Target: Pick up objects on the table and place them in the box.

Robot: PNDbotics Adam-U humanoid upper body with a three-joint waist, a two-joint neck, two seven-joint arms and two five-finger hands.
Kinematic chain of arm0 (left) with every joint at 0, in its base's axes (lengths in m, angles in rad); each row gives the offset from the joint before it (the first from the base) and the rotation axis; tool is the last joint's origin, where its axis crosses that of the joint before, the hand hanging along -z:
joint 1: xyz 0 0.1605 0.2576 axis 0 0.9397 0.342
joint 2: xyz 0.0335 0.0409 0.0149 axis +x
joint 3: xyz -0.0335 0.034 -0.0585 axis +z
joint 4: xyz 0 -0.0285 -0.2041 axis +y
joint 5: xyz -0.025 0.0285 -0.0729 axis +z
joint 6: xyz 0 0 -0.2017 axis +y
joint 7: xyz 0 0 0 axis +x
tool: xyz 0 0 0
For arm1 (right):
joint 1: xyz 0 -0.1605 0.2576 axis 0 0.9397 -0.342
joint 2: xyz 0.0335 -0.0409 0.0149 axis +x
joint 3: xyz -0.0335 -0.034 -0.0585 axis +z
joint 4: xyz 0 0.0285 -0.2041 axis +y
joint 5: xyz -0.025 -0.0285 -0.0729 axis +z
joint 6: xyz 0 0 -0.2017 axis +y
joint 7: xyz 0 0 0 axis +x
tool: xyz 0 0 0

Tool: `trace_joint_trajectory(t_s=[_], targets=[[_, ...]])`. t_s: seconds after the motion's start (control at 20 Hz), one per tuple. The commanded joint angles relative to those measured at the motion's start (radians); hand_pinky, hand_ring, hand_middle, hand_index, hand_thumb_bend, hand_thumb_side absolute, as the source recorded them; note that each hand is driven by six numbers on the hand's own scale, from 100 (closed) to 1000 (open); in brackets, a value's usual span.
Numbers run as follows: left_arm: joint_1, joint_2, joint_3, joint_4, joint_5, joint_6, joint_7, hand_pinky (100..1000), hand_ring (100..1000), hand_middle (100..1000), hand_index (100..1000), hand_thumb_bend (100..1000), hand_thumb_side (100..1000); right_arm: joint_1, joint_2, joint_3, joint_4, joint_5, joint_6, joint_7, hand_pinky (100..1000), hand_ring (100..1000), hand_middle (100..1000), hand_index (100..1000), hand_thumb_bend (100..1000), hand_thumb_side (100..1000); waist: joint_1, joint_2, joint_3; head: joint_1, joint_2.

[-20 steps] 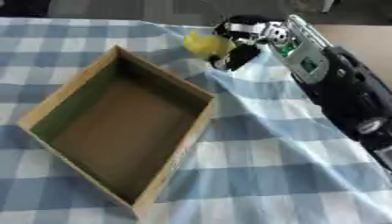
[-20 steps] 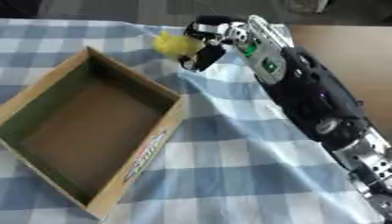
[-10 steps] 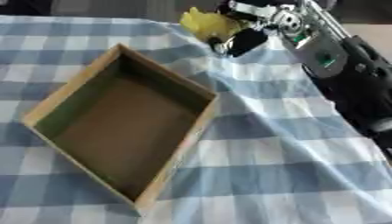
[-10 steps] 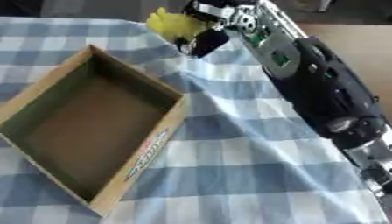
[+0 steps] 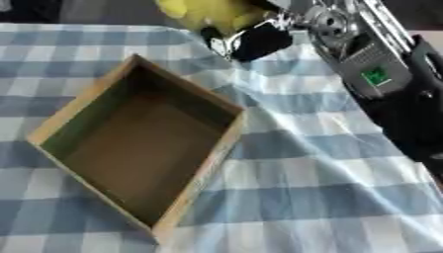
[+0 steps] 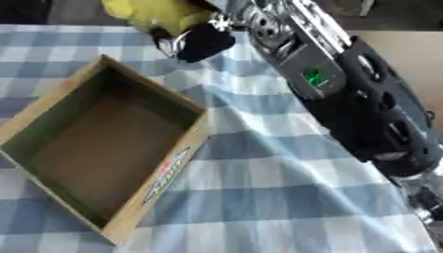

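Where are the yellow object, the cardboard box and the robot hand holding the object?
yellow object (image 6: 155, 12): right eye view, on its yellow body.
cardboard box (image 5: 223, 146): left eye view, on its right wall's rim.
right robot hand (image 5: 255, 39): left eye view, on a dark curled finger.

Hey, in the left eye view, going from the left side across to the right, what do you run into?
Cardboard box → yellow object held up above the cloth → right hand curled round it → the right arm running off to the right edge.
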Motion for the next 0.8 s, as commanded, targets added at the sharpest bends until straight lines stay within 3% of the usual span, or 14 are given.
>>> trace_joint_trajectory(t_s=[0.05,0.5,0.8], targets=[[-0.01,0.017,-0.001,-0.018,0.003,-0.002,-0.004,610,558,537,893,100,807,-0.028,0.027,0.016,-0.027,0.023,0.005,0.027,709,592,375,516,100,388,0.003,-0.025,0.002,-0.004,0.005],[-0.011,0.018,-0.002,-0.018,0.008,-0.009,-0.001,610,559,537,892,100,805,-0.045,0.158,0.093,0.037,0.13,-0.018,0.063,706,597,381,517,100,391,0.002,-0.027,0.003,-0.008,0.015],[-0.009,0.019,-0.003,-0.018,0.01,-0.015,0.007,609,559,537,892,100,804,-0.046,0.247,0.125,0.107,0.278,-0.038,0.051,700,609,395,518,100,402,0.001,-0.027,0.001,-0.017,0.023]])
